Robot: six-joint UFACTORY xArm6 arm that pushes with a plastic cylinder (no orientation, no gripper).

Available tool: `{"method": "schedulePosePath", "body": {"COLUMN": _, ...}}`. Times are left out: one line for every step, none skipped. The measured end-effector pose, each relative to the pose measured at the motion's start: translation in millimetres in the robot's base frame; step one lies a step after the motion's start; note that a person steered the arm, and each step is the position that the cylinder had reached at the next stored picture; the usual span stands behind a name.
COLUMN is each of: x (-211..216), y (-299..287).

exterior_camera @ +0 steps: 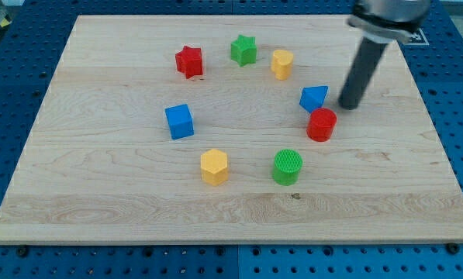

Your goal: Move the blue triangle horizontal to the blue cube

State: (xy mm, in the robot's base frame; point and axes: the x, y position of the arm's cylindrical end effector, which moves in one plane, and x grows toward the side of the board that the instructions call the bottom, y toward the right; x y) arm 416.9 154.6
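Lower centre of the frame: a yellow hexagonal block and a green cylinder sit on the wooden board. Mid-frame, the blue cube lies centre-left; the red cylinder touches the blue triangle at right. The tip stands just right of the triangle, apparently placed to push it; there is no claw, only a rod. Upper frame: red star, green star, yellow block.
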Motion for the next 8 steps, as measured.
{"method": "schedulePosePath", "body": {"x": 0, "y": -45}}
{"method": "schedulePosePath", "body": {"x": 0, "y": -64}}
{"method": "schedulePosePath", "body": {"x": -3, "y": -81}}
{"method": "schedulePosePath", "body": {"x": -22, "y": -91}}
{"method": "schedulePosePath", "body": {"x": -23, "y": -108}}
{"method": "schedulePosePath", "body": {"x": -32, "y": -110}}
{"method": "schedulePosePath", "body": {"x": -40, "y": -124}}
{"method": "schedulePosePath", "body": {"x": -43, "y": -148}}
